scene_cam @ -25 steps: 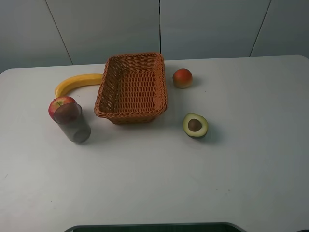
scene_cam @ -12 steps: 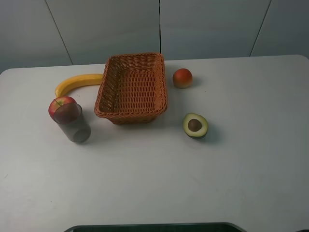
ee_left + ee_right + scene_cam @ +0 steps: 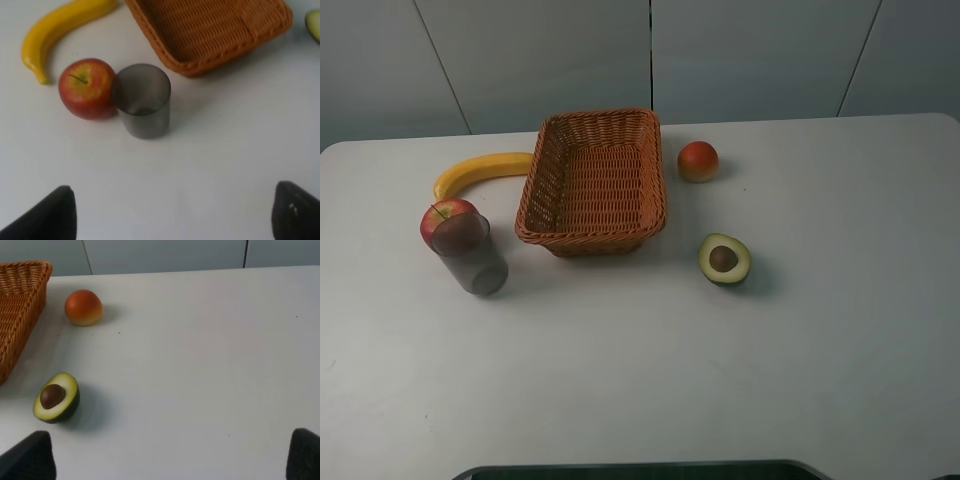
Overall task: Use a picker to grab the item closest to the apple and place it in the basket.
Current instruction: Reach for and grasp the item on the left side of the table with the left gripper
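A red apple (image 3: pixel 447 219) (image 3: pixel 86 88) lies at the left of the table. A dark translucent cup (image 3: pixel 470 255) (image 3: pixel 142 100) stands upright, touching the apple on its near side. The woven orange basket (image 3: pixel 592 180) (image 3: pixel 215 30) holds nothing. My left gripper (image 3: pixel 170 215) hovers open short of the cup, only its two dark fingertips (image 3: pixel 47 215) showing. My right gripper (image 3: pixel 170 460) is open too, its fingertips (image 3: pixel 27 457) at the frame corners, well back from the avocado. Neither gripper shows in the exterior view.
A yellow banana (image 3: pixel 478 172) (image 3: pixel 57 30) lies behind the apple, left of the basket. An orange-red fruit (image 3: pixel 698 161) (image 3: pixel 83 307) sits right of the basket. A halved avocado (image 3: pixel 724 259) (image 3: pixel 56 397) lies nearer the front. The table's (image 3: pixel 800 350) right and front parts are bare.
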Controlling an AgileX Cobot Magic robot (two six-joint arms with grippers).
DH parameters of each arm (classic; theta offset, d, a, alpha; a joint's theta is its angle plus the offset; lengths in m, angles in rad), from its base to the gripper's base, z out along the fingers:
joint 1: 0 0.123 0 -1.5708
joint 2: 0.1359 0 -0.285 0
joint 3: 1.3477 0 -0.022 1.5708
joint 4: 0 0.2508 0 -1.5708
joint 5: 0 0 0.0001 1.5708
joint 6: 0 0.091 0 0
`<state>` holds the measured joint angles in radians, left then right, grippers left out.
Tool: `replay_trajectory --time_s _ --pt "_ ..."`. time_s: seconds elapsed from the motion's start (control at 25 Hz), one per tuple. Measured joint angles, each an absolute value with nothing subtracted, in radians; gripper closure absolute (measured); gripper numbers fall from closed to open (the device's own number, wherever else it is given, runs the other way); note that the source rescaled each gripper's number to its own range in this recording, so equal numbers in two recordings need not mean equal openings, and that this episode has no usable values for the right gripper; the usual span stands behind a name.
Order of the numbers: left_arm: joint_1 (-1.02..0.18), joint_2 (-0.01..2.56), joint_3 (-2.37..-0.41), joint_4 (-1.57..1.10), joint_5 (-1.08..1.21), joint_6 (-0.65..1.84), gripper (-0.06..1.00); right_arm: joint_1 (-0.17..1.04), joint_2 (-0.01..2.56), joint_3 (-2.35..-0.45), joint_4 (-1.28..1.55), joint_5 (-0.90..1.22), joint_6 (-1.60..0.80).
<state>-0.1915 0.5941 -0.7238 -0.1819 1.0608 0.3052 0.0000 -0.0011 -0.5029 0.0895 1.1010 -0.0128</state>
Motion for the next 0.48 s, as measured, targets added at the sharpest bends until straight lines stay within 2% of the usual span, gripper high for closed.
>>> replay_trajectory --time_s 0.48 --pt "-0.213 1.241 -0.914 -0.248 0.925 0.582 -0.06 0.000 -0.001 -0.503 0.089 1.101 -0.013"
